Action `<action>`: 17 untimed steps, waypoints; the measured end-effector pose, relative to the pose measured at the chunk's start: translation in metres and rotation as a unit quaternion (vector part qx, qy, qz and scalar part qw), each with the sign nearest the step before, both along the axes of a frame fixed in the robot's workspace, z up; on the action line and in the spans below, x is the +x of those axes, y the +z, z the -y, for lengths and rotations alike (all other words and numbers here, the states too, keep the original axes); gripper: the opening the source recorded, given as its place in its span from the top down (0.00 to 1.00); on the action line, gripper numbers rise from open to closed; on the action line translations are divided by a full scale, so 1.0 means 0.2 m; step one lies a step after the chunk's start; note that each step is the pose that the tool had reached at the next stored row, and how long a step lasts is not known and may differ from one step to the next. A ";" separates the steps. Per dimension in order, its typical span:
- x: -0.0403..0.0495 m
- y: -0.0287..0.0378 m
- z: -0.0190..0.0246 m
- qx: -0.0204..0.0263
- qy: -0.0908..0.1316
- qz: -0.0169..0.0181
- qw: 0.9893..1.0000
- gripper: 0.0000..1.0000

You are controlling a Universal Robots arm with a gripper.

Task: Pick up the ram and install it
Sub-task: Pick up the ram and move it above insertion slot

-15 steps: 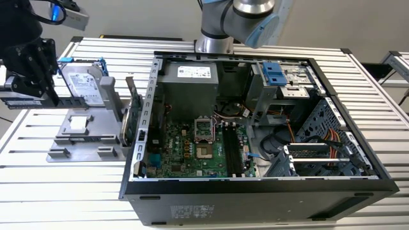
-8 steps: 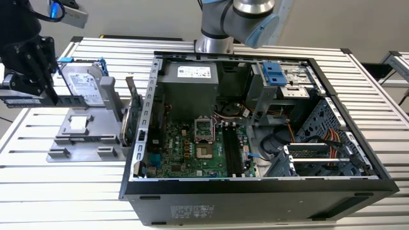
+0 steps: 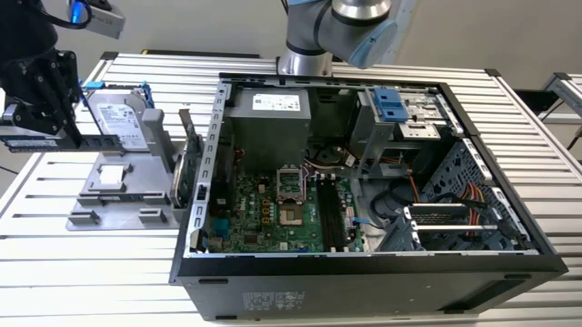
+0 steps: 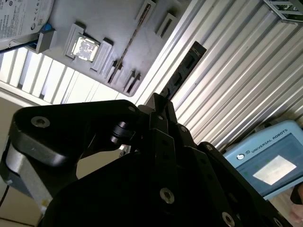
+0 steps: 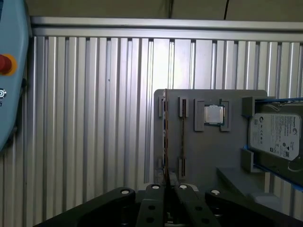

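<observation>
**Status.** The gripper (image 3: pixel 71 136) is clenched on the ram (image 3: pixel 98 143). The stick lies level and appears lifted clear of the grey holder (image 3: pixel 118 204) at the exterior view's left. It sits just in front of the hard drive (image 3: pixel 123 119), which stands in that holder. In the first wrist view the ram (image 5: pixel 164 137) is seen edge-on, running straight out from between the closed fingers (image 5: pixel 152 193) over the holder (image 5: pixel 199 156). In the second wrist view it shows as a dark strip (image 4: pixel 184 71) projecting from the gripper (image 4: pixel 158 101) above the slatted table (image 4: pixel 246 61).

**Step in hand.** Pick-up is judged complete. The stick is not yet installed and is well apart from the open computer case (image 3: pixel 364 272), which lies to the exterior view's right.

**Requirements for installation.**
1. Carry the stick over the case wall without striking the expansion card (image 3: pixel 187 163), which stands on edge between the holder and the case.
2. Align the contact edge downward, parallel with the long dark memory slots (image 3: pixel 328 214) on the motherboard (image 3: pixel 264 211).
3. Press evenly, because a tilted stick is likely to bind.
</observation>
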State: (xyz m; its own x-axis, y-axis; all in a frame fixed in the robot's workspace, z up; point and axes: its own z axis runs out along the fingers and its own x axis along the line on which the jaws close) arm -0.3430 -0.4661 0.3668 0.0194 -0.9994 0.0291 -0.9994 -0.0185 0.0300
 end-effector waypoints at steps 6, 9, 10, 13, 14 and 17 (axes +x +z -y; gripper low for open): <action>0.070 -0.001 0.000 0.000 0.000 0.000 1.000 1.00; 0.070 0.009 0.000 0.000 0.000 0.000 1.000 1.00; 0.070 0.015 0.000 0.000 0.000 0.000 1.000 1.00; 0.070 0.034 0.000 0.000 0.000 0.000 1.000 1.00; 0.070 0.037 0.000 0.000 0.000 0.000 1.000 1.00; 0.070 0.043 0.000 0.000 0.000 0.000 1.000 1.00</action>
